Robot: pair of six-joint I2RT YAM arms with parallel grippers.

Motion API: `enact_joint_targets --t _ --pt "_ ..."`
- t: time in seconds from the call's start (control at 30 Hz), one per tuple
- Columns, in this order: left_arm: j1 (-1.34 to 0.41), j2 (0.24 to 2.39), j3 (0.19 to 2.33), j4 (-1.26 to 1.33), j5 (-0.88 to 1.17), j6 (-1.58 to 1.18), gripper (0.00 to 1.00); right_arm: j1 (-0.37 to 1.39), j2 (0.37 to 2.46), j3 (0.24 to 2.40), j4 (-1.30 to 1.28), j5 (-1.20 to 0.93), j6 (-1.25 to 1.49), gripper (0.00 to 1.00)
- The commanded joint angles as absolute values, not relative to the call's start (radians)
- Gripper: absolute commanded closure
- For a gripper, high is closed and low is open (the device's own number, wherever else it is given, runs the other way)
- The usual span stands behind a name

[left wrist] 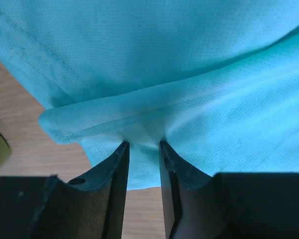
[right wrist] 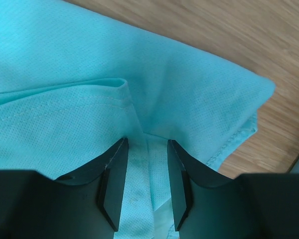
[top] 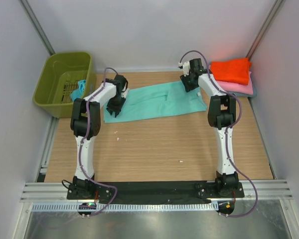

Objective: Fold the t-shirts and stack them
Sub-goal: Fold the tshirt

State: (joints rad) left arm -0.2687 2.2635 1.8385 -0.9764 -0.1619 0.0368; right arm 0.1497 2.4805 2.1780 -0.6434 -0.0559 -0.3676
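A teal t-shirt [top: 154, 102], folded into a long strip, lies across the far middle of the table. My left gripper [top: 113, 110] is at its left end, jaws open a little over the teal cloth [left wrist: 189, 74]. My right gripper [top: 189, 84] is at its right end, jaws narrow around layered teal cloth [right wrist: 89, 74] at the tips [right wrist: 147, 142]. A folded orange t-shirt [top: 230, 71] sits on a pink one [top: 239, 88] at the far right. Another teal t-shirt [top: 78, 90] lies in the basket.
The olive-green plastic basket [top: 55, 84] stands at the far left, on the wooden tabletop [top: 164, 144]. White walls enclose the back and sides. A black strip and metal rail run along the near edge by the arm bases.
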Motion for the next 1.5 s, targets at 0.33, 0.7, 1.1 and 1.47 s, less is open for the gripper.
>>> enact_joint_targets --t 0.33,0.7,1.1,1.47 --pt "-0.412 2.069 1.545 -0.979 -0.224 0.066 0.67 0.156 2.522 2.299 -0.626 -0.028 -0.339 0.56" --pt "-0.449 1.879 1.592 -1.071 -0.253 0.176 0.58 0.158 2.283 2.209 -0.644 -0.031 -0.31 0.55" --pt "-0.446 1.876 1.338 -0.881 -0.271 0.402 0.58 0.158 2.14 2.02 -0.667 -0.043 -0.265 0.54" --pt "-0.442 1.99 1.422 -0.907 -0.253 0.44 0.58 0.156 2.062 1.922 -0.667 -0.025 -0.282 0.53"
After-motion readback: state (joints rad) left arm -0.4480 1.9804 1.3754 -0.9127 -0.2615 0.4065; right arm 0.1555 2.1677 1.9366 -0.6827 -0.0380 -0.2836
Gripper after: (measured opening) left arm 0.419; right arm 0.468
